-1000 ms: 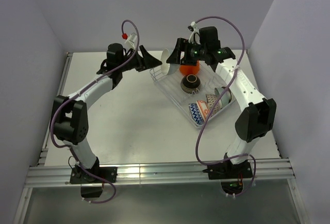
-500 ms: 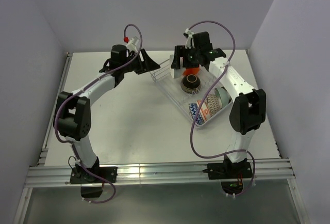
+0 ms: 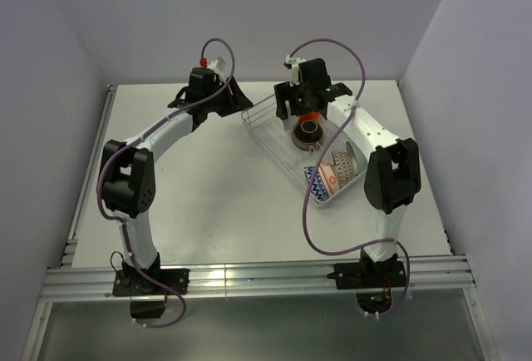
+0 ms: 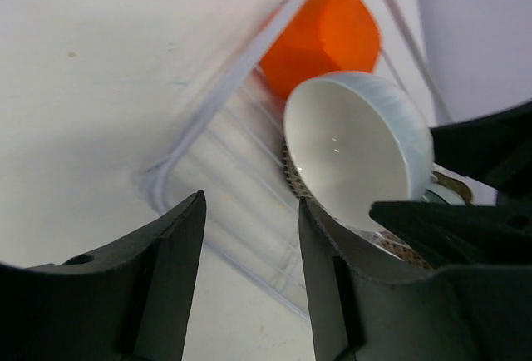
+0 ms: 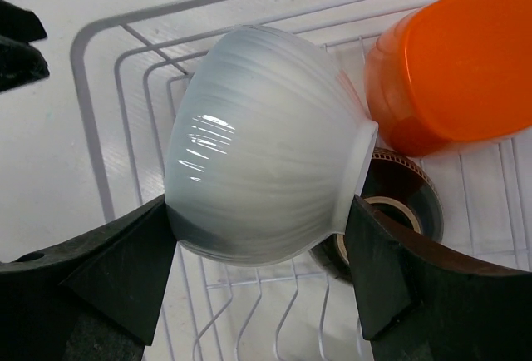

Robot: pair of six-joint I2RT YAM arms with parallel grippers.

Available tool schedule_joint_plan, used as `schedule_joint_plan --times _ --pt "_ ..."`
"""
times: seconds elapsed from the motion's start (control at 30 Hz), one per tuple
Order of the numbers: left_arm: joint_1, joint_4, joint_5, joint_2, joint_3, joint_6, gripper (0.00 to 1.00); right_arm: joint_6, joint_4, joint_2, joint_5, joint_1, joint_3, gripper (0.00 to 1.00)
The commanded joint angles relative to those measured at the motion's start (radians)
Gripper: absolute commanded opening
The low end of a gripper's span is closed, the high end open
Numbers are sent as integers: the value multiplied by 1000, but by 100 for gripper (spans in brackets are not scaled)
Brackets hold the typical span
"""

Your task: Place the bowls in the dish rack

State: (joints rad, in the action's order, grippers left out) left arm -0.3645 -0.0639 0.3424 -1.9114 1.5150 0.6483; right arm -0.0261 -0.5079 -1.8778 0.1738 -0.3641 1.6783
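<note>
My right gripper (image 5: 258,215) is shut on a pale teal bowl (image 5: 266,178), held on its side just above the far end of the dish rack (image 5: 108,128). In the left wrist view that bowl (image 4: 357,140) shows its white inside. An orange-red bowl (image 5: 449,70) and a dark brown patterned bowl (image 5: 399,203) lie in the rack right behind it. My left gripper (image 4: 249,211) hangs open and empty over the rack's clear tray corner (image 4: 166,186). From above, the left gripper (image 3: 239,97) and the right gripper (image 3: 287,105) face each other across the rack (image 3: 274,149).
A blue zigzag bowl (image 3: 316,182) and an orange patterned bowl (image 3: 337,170) stand in the rack's near end. The rack lies diagonally on the white table (image 3: 208,186). Purple cables loop above both wrists.
The right arm has brought the teal bowl lower over the rack's far end. The left jaws have narrowed, and the left arm has folded in closer to the rack.
</note>
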Motion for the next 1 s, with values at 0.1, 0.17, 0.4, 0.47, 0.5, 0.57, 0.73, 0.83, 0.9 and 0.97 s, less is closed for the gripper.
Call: schedule_joint_plan --times 0.1,0.17,0.4,0.47,0.5,0.57,0.73,0.83,0.9,0.97 --pt "-4 -152 -181 -34 71 -13 56 112 86 -23 -82 -41 14 0" --pt "-5 -157 -186 -44 71 -10 56 141 91 -32 -109 -50 9 0" --pt "-13 -200 -188 -98 93 -18 46 230 94 -60 -197 -93 6 0" --pt "-13 -203 -183 -107 91 -9 44 264 94 -69 -227 -101 4 0" --pt "-13 -201 -172 -113 88 -7 43 276 97 -72 -235 -110 -2 0" --pt "-13 -203 -168 -120 86 1 42 308 106 -76 -258 -116 -8 0" --pt "-11 -214 -171 -129 93 8 23 374 118 -98 -289 -133 -19 0" --pt "-10 -218 -174 -127 91 4 15 403 123 -118 -321 -145 -12 0" --pt "-8 -223 -180 -127 90 1 9 425 123 -127 -347 -150 -11 0" --pt "-7 -229 -184 -127 85 1 3 436 134 -129 -364 -159 -20 0"
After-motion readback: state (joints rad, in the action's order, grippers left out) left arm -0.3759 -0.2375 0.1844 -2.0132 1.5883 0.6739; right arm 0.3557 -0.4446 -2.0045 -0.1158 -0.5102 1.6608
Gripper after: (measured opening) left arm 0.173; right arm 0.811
